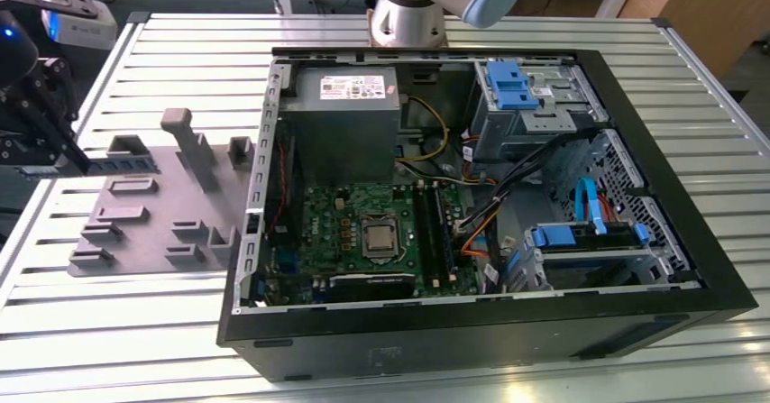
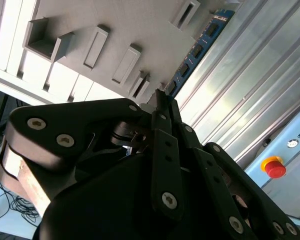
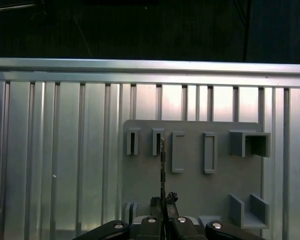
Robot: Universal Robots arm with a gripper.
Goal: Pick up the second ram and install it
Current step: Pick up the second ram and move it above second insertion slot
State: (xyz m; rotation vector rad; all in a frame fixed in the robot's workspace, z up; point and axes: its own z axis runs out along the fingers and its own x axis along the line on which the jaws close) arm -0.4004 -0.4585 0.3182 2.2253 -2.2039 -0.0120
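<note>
My gripper [image 3: 163, 200] is pinching the second ram [image 2: 197, 50] near its middle, jaws narrow, 9 o'clock from the case [image 1: 481, 331]. I am judging it light, stiff, fragile.

One arm [image 1: 409, 11] is reaching over one ribbed worktop [image 1: 180, 60], carrying one gripper [image 3: 163, 200] with two fingers [image 3: 172, 197]. One second ram [image 1: 123, 162] is held above one grey tray [image 1: 157, 214]. On that tray, in the first wrist view, two narrow slotted holders [image 3: 133, 142], two open rectangular frames [image 3: 178, 152] and two larger brackets [image 3: 250, 144] are showing whole, with parts of more beside the gripper. In the exterior view one tall post [image 1: 193, 146] is rising from the tray. One open computer case [image 1: 481, 331] is lying on the worktop, holding one motherboard [image 1: 331, 227], one processor [image 1: 380, 238], one power supply [image 1: 343, 114] and at least two blue drive brackets [image 1: 517, 83]. One red button [image 2: 275, 167] is showing in the second wrist view.
</note>
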